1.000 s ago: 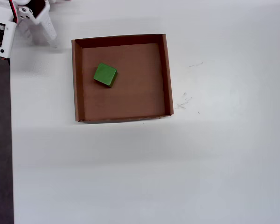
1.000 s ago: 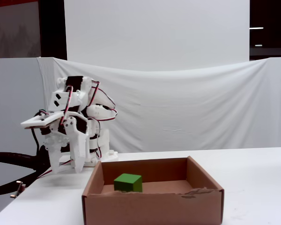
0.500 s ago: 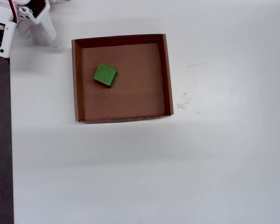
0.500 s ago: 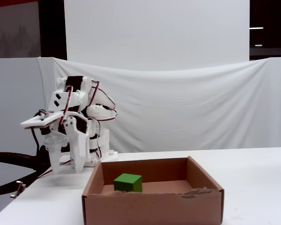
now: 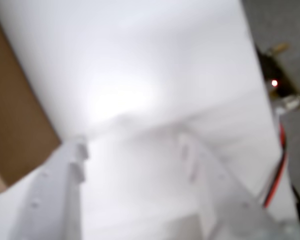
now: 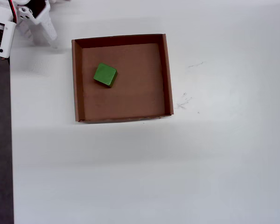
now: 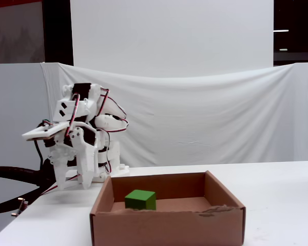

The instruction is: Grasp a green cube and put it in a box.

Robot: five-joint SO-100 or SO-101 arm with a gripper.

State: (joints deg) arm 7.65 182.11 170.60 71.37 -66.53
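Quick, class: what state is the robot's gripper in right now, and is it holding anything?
Gripper: open, holding nothing; the small bright-green cube lies inside the shallow brown cardboard box, apart from it.

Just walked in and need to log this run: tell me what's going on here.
The green cube already lies inside the box, a shallow brown cardboard tray, toward its left side in the overhead view. The white arm is folded back beside the box, its gripper pointing down at the bare white table and holding nothing. The wrist view shows the fingers apart over the tabletop, with the box's edge at the left. Nothing is being handled.
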